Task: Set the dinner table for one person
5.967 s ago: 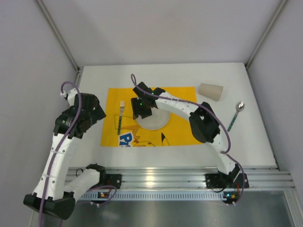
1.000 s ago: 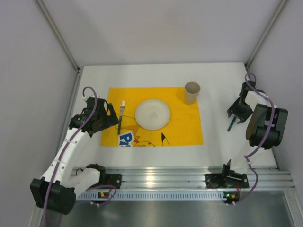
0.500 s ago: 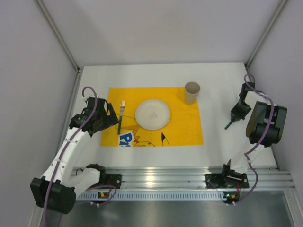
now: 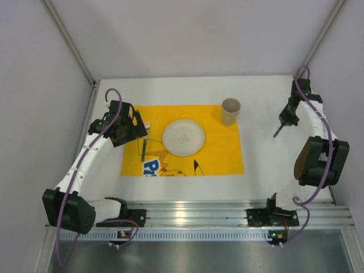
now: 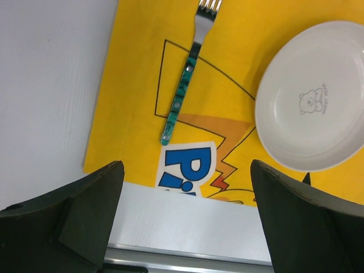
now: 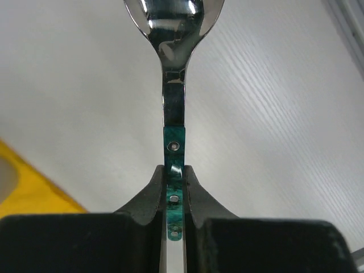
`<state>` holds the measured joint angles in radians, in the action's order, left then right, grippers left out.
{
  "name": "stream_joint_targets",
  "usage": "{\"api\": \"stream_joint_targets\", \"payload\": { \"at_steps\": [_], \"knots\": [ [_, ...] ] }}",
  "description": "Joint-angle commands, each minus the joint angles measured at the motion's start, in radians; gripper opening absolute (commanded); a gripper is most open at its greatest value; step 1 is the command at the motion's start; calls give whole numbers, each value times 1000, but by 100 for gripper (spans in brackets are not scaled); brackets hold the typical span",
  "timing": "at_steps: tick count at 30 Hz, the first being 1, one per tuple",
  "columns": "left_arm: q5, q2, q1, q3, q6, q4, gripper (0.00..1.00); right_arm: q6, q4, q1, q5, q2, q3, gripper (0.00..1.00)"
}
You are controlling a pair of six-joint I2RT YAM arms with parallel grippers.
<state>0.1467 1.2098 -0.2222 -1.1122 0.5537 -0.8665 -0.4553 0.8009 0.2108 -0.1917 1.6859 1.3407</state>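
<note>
The white dinner table (image 4: pixel 267 165) carries a yellow printed cloth (image 4: pixel 222 153). A white plate (image 4: pixel 183 137) sits on the cloth, a green-handled fork (image 4: pixel 145 145) lies to its left, and a beige cup (image 4: pixel 230 111) stands upright at the far right corner. My right gripper (image 4: pixel 286 119) is shut on the green handle of a spoon (image 4: pixel 278 130) above the table's right side. In the right wrist view the spoon (image 6: pixel 173 85) sticks out ahead of the gripper (image 6: pixel 173 176). My left gripper (image 4: pixel 135 126) hangs open over the cloth's left edge. Its wrist view shows the fork (image 5: pixel 182 94) and plate (image 5: pixel 313 105) beyond the empty gripper (image 5: pixel 185 170).
Grey walls close in the table on the left, back and right. An aluminium rail (image 4: pixel 193 213) with both arm bases runs along the near edge. The cloth's near edge and the rail show in the left wrist view.
My right gripper has shut on the spoon and lifted it off the table. My left arm has shifted rightward over the cloth's left edge.
</note>
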Motion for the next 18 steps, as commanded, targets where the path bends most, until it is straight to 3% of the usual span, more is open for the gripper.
{"api": "stream_joint_targets", "payload": {
  "at_steps": [1, 5, 9, 18],
  "knots": [
    [-36, 33, 1, -104, -17, 17, 98, 9, 72, -169, -49, -149, 219, 0],
    [-39, 57, -5, -150, -6, 4, 98, 17, 109, -411, -80, -233, 308, 0],
    [-35, 62, -9, -178, 11, -17, 98, -2, 115, -629, -106, -342, 279, 0],
    [1, -30, -22, -150, 26, -72, 98, -34, -28, -787, 112, -433, -11, 0]
  ]
}}
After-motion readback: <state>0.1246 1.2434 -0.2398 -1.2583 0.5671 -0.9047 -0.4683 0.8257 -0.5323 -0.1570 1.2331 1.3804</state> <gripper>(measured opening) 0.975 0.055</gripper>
